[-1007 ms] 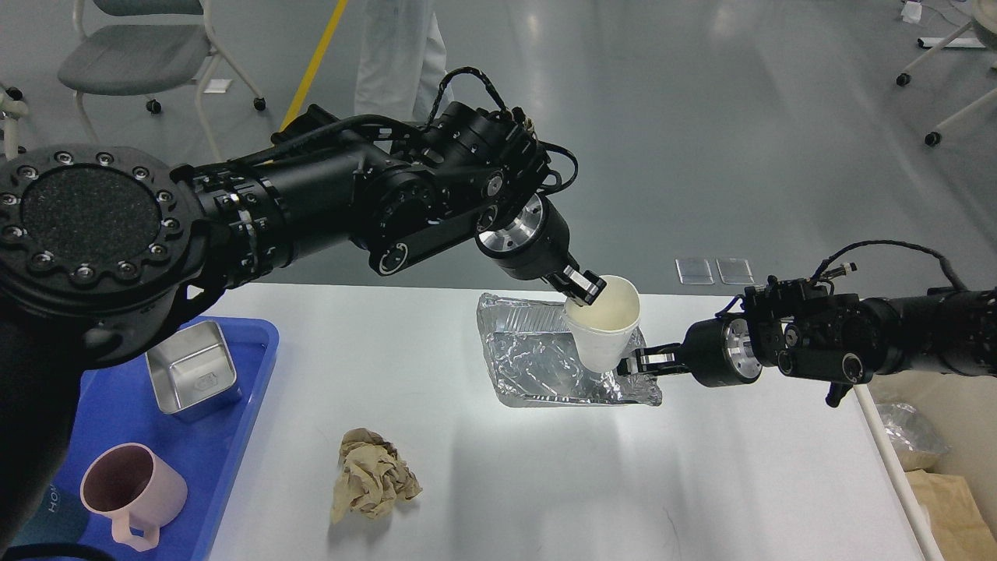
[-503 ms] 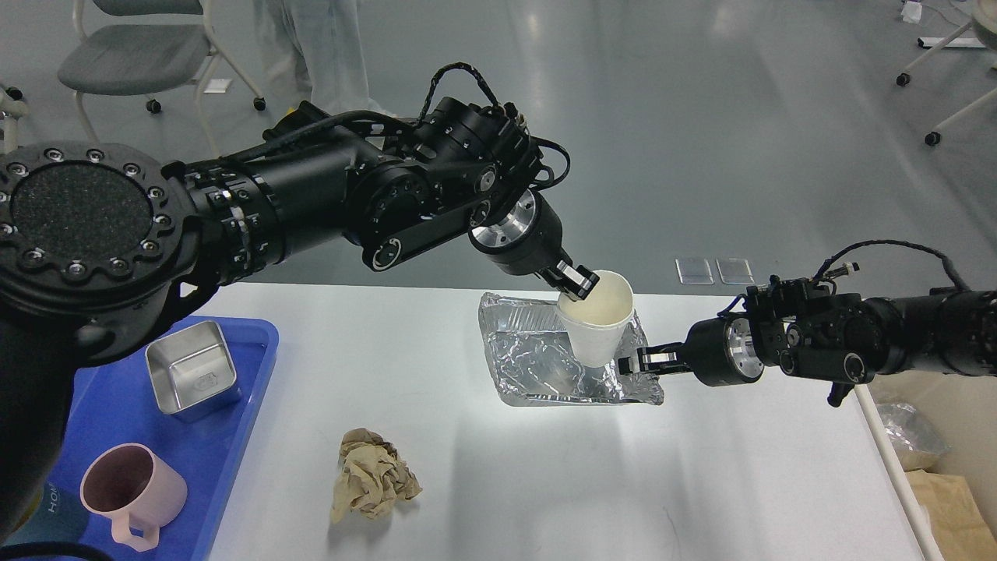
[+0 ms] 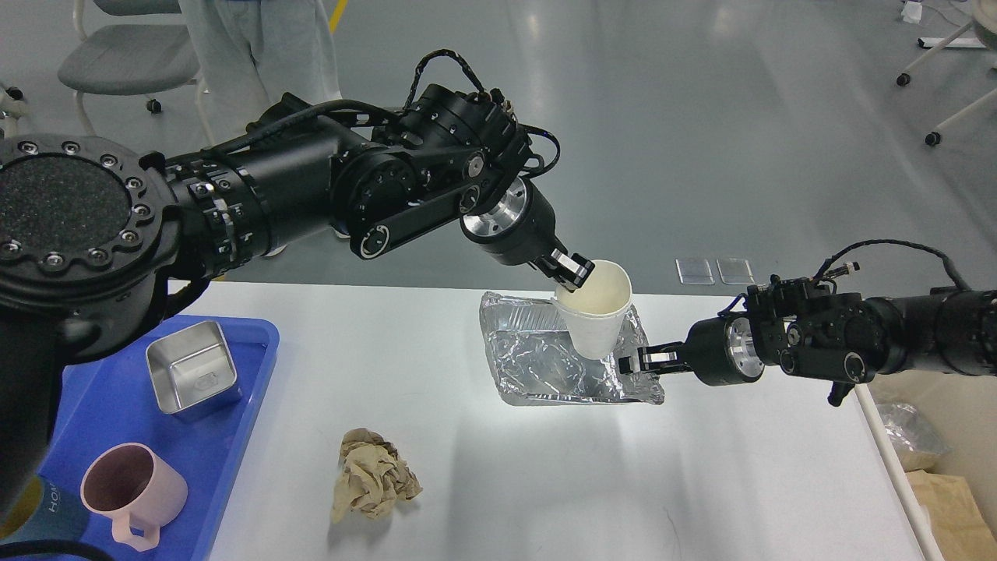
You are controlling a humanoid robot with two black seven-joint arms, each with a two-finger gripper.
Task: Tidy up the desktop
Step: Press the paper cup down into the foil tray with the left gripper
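Cup in our left gripper, foil tray pinched by the right

Our left gripper point(image 3: 571, 272) is clamped on the rim of a white paper cup point(image 3: 594, 312), one finger inside, holding it tilted and lifted over the foil tray point(image 3: 545, 362). Our right gripper point(image 3: 629, 363) is closed on the crinkled near-right corner of that foil tray, which sits toward the far edge of the white counter point(image 3: 545, 483), right of the middle. A crumpled brown paper ball point(image 3: 372, 475) lies nearer the front edge. At the counter's left edge a blue tray point(image 3: 234, 452) carries a steel square tin point(image 3: 192, 376) and a pink mug point(image 3: 132, 493).
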